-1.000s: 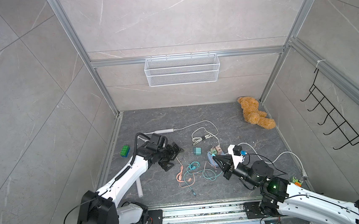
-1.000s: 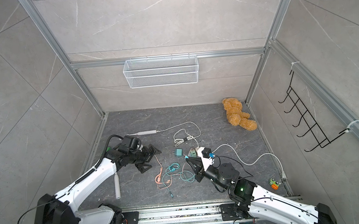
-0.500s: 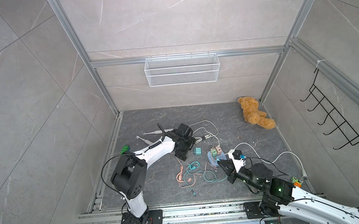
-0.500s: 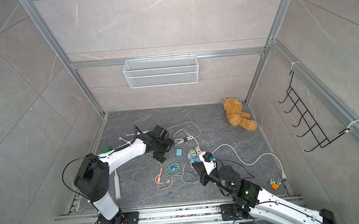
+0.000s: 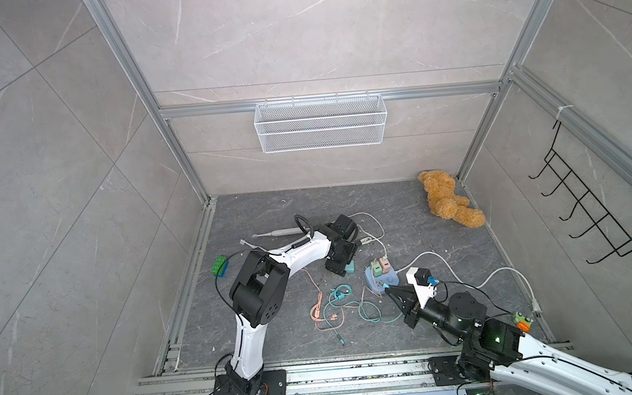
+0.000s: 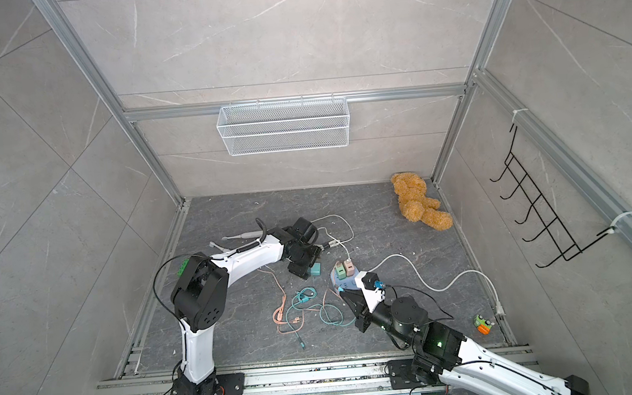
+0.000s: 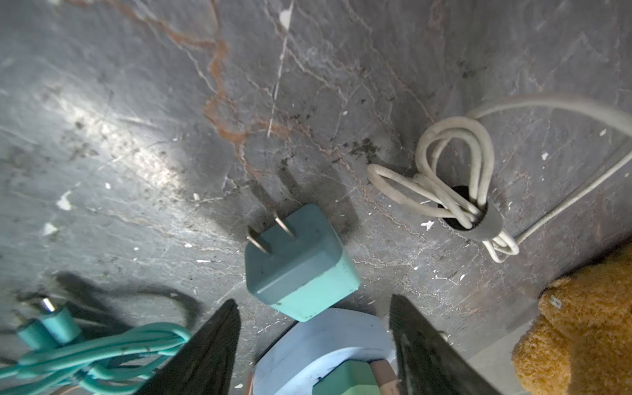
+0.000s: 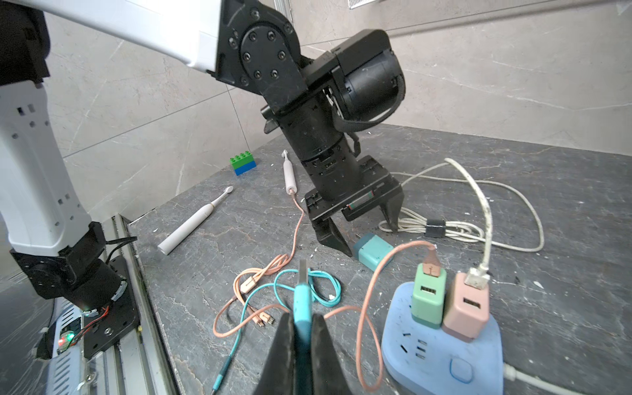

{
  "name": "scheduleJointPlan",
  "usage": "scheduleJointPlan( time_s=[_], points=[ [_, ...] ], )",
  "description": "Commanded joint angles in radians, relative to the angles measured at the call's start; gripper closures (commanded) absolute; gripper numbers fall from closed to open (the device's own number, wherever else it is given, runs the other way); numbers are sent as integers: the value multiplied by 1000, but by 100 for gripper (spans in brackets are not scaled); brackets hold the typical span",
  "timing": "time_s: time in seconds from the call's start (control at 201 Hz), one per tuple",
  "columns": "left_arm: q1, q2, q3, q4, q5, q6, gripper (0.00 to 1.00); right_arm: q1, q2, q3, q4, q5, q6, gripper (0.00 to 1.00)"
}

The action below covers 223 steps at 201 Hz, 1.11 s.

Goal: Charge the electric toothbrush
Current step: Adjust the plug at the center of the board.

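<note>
A teal charger adapter (image 7: pixel 297 263) lies on the dark floor, prongs pointing away from my left gripper (image 7: pixel 314 299). That gripper is open, its fingertips (image 8: pixel 333 239) standing either side of the adapter (image 8: pixel 374 251) without touching it. My right gripper (image 8: pixel 302 328) is shut on the teal cable's USB plug (image 8: pixel 302 301), held near the blue power strip (image 8: pixel 444 349). A green and a pink adapter are plugged into the strip. One white electric toothbrush (image 8: pixel 195 222) lies loose; a second toothbrush (image 8: pixel 289 171) has a pink cable attached. Both top views show the left gripper (image 5: pixel 341 264) over the adapter (image 6: pixel 315 270).
Pink and teal cables (image 5: pixel 334 309) tangle on the floor in front. A bundled white cable (image 7: pixel 455 181) lies beside the adapter. A teddy bear (image 5: pixel 450 203) sits in the back right corner and a green-blue brick (image 5: pixel 219 266) by the left wall. A wire basket (image 5: pixel 320 123) hangs on the back wall.
My left arm has swung from the left side of the floor to the teal adapter, and its jaws have narrowed. The right gripper has drawn back slightly with the teal plug.
</note>
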Motion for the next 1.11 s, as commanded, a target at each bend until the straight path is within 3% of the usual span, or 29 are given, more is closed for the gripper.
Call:
scheduleJointPlan(
  time_s=[0.0, 0.095, 0.309, 0.508, 0.662, 0.866, 1.105],
  points=[
    [-1, 26, 20, -50, 1, -18, 42, 4, -17, -16, 27, -27, 14, 100],
    [-2, 37, 31, -63, 1, 2, 47, 4, -17, -17, 31, -36, 15, 100],
    [3, 67, 62, -104, 20, 26, 49, 4, -23, -17, 38, -58, 15, 100],
    [11, 82, 80, -163, 65, 153, 52, 4, -20, -13, 42, -80, 15, 100],
    [22, 54, 97, -312, 58, 268, 52, 3, -25, -9, 34, -93, 16, 100],
    [49, 18, 82, -395, 67, 384, 48, 5, -16, -9, 37, -103, 19, 100],
    [82, -5, 55, -395, 102, 469, 28, 5, -13, -10, 39, -106, 25, 100]
  ],
)
